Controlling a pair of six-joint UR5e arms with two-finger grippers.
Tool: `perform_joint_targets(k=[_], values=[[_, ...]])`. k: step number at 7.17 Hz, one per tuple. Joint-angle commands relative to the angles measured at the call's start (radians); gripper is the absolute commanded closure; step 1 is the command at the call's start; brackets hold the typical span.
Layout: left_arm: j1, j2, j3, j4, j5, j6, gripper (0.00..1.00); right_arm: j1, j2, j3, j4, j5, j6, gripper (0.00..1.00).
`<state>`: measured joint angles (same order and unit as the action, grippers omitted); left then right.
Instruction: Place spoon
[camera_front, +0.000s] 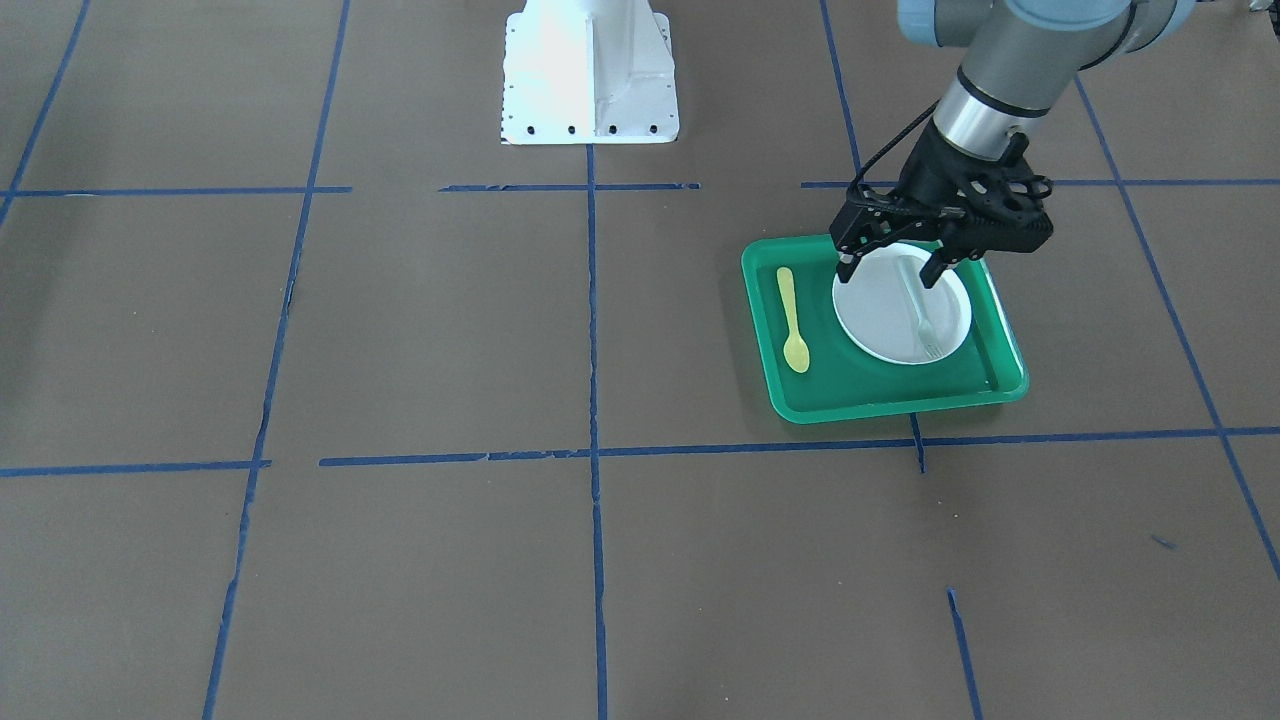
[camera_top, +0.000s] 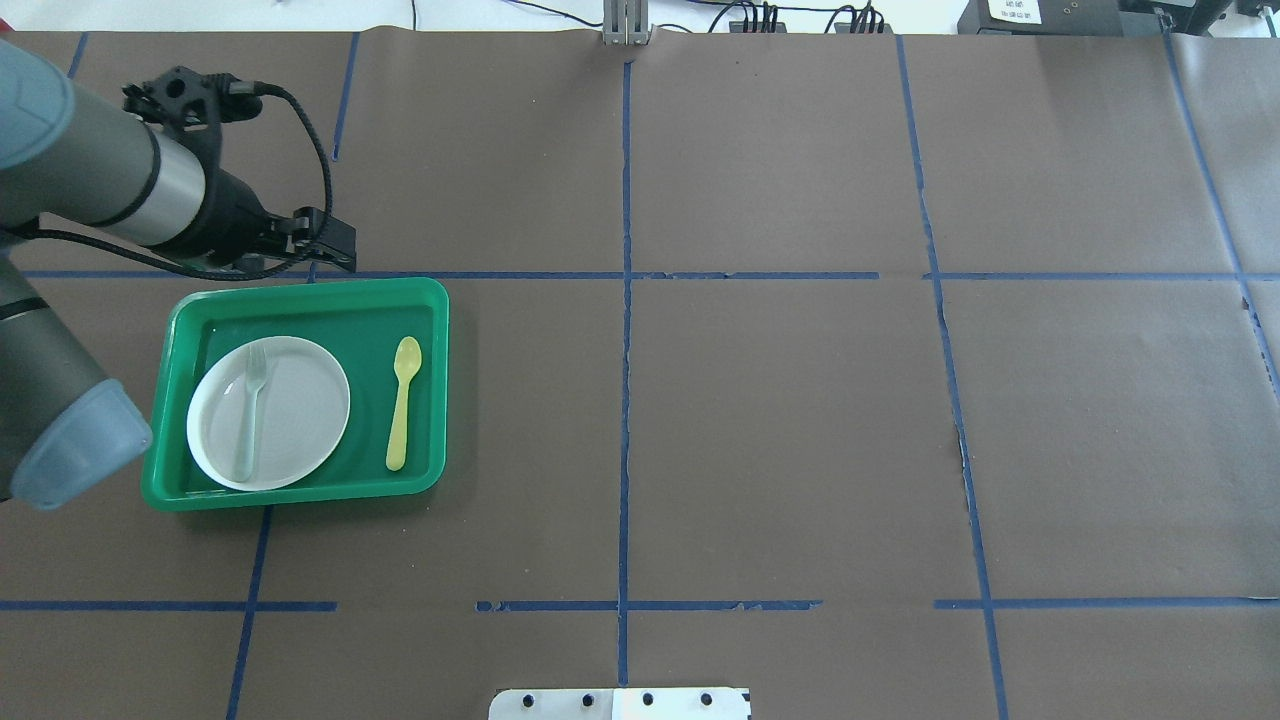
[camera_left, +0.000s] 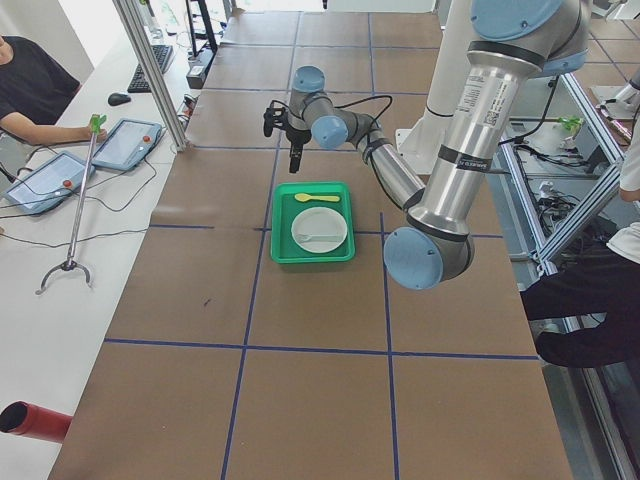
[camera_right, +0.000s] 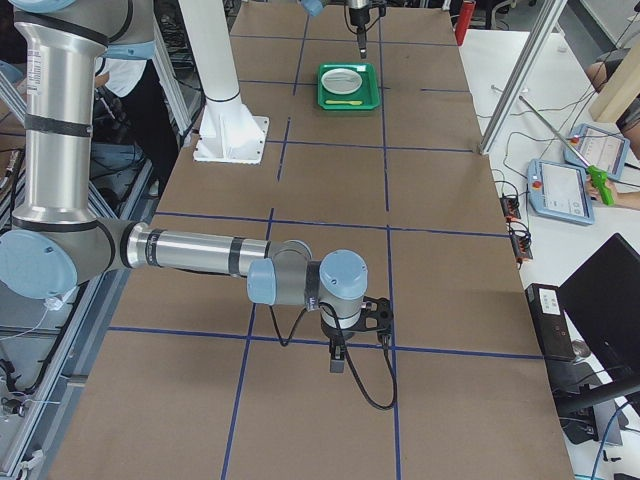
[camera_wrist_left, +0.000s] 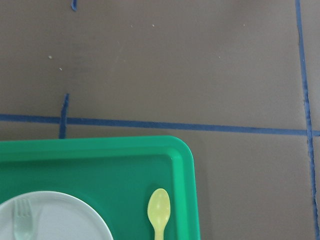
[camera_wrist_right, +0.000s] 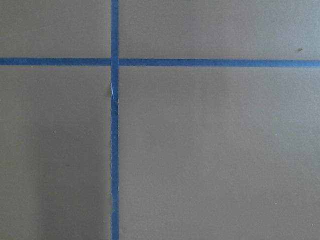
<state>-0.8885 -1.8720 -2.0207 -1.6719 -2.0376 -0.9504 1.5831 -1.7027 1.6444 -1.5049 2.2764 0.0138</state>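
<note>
Gaping in front view, left tool (camera_front: 888, 272)

Brown table (camera_top: 780, 420) (blue-taped) carries green tray (camera_top: 370, 320).

The small yellow plastic spoon (camera_top: 403, 403) lay flat on the floor of the green tray (camera_top: 300, 287), close inside its right-hand rim. Its slim handle ran parallel to that rim, the oval bowl pointing toward the tray's far edge.
</note>
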Motion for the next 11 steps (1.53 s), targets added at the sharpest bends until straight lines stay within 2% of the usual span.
perform_joint_targets(k=[1, 3, 6, 8, 11], values=[[-0.122, 0.103, 0.003, 0.005, -0.033, 0.332, 0.00, 0.000, 0.000, 0.000, 0.002, 0.000, 0.000, 0.00], [-0.388, 0.204, 0.118, 0.006, -0.224, 0.660, 0.00, 0.000, 0.000, 0.000, 0.000, 0.000, 0.000, 0.00], [-0.594, 0.382, 0.233, 0.014, -0.237, 0.917, 0.00, 0.000, 0.000, 0.000, 0.002, 0.000, 0.000, 0.00], [-0.653, 0.448, 0.315, 0.018, -0.247, 1.065, 0.00, 0.000, 0.000, 0.000, 0.000, 0.000, 0.000, 0.00], [-0.684, 0.468, 0.312, 0.064, -0.306, 1.055, 0.00, 0.000, 0.000, 0.000, 0.000, 0.000, 0.000, 0.00]])
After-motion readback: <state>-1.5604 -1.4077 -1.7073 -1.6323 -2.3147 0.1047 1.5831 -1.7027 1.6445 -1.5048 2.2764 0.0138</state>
